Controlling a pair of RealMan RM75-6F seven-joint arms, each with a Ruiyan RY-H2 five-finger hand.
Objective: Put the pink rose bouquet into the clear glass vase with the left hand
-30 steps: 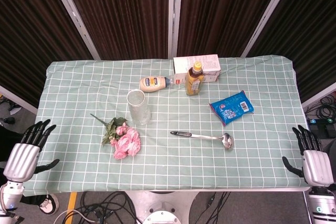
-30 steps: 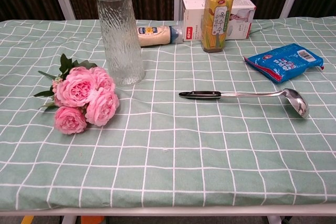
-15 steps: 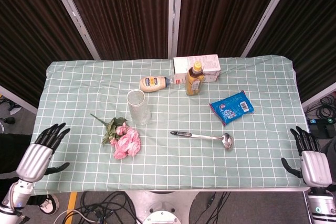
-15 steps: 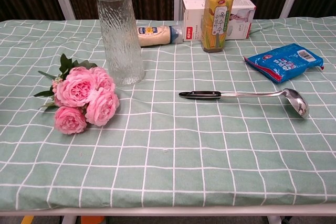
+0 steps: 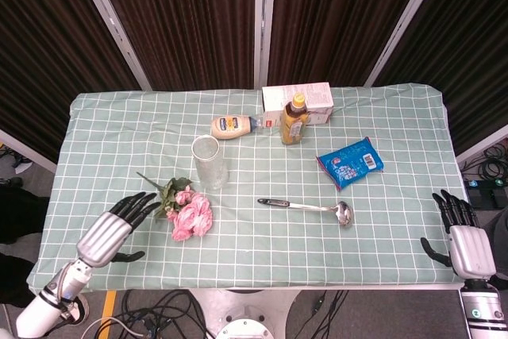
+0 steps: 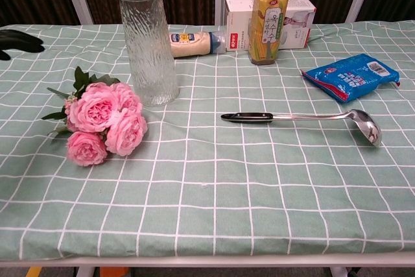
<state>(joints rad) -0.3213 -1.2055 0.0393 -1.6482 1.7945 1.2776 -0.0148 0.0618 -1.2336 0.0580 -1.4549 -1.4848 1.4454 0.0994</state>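
Lying flat on the checked tabletop [image 5: 119,125], the bouquet [image 5: 186,212] rests with blooms toward the near edge and stem pointing up-left; the vase [image 5: 209,162] stands upright just beyond it, apart from the blooms; left hand [image 5: 111,230] hovers over the near-left tabletop, fingers spread and holding nothing, fingertips [image 5: 147,198] near the bouquet's leaves but not touching; in the chest view only dark fingertips show at the left edge; right hand [image 5: 462,236] sits off the right edge of the tabletop, fingers apart, empty, well apart from everything; ladle [image 5: 305,207] lies mid-tabletop, bowl to the right; blue packet [image 5: 350,161] beyond it; bottle [image 5: 293,119] upright before a carton [image 5: 305,98]; mayonnaise tube [image 5: 233,125] lying on its side behind the vase.
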